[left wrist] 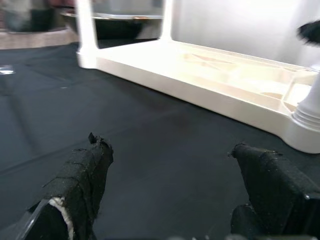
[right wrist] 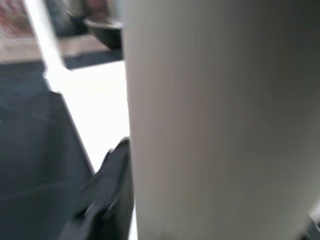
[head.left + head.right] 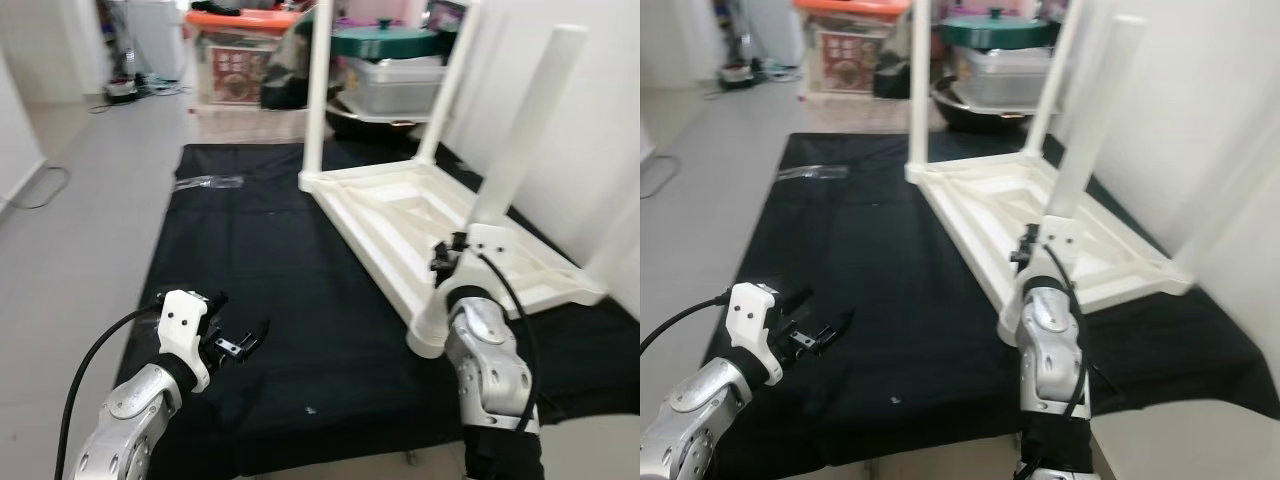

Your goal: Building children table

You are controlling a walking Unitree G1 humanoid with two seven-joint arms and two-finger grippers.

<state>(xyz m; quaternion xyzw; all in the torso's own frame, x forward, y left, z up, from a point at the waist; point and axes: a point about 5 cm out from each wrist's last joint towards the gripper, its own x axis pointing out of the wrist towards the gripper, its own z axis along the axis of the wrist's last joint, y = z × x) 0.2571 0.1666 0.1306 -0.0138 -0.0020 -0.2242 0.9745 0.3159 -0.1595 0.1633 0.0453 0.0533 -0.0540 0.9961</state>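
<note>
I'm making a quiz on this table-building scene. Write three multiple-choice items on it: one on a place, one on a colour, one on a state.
1. Where is the right pincer?
A. At the white table leg by the table's near corner
B. On the bare floor
C. Inside an orange-lidded bin

2. What colour is the mat under the upside-down table?
A. Red
B. Black
C. Yellow

3. How is the left pincer?
A. Shut on a screw
B. Open, holding nothing
C. Shut on a leg

Answers: 1 A, the right wrist view has the leg right against a finger. 2 B, dark cloth lies beneath the table. 3 B, its fingers stand apart above the mat.
</note>
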